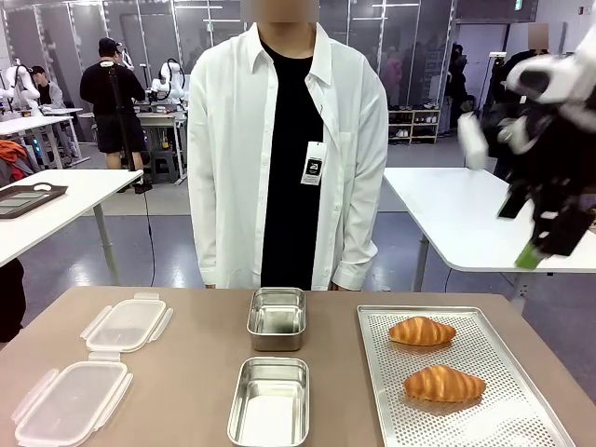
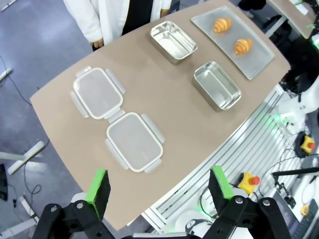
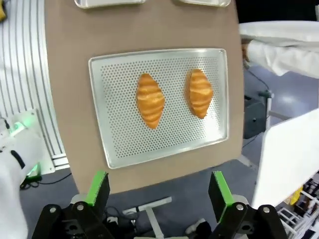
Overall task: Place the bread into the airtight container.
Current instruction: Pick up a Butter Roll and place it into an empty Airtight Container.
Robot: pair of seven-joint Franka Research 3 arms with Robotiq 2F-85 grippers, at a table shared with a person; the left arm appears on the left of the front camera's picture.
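Note:
Two golden croissants, the bread, lie on a perforated metal tray (image 1: 503, 419) at the table's right: one farther (image 1: 422, 331), one nearer (image 1: 444, 384). Two empty steel containers stand mid-table, one far (image 1: 277, 318) and one near (image 1: 270, 400). My right gripper (image 1: 545, 244) hangs blurred high above the table's right edge. In the right wrist view it (image 3: 158, 188) is open, high over the tray (image 3: 119, 134) and both croissants (image 3: 150, 100) (image 3: 200, 92). My left gripper (image 2: 159, 184) is open, high over the table's near left edge, and holds nothing.
Two clear plastic lids with clip flaps lie at the left, one far (image 1: 128, 323) and one near (image 1: 72, 402). A person in a white shirt (image 1: 233, 168) stands at the far edge. The tabletop (image 1: 196, 372) is bare between lids and containers.

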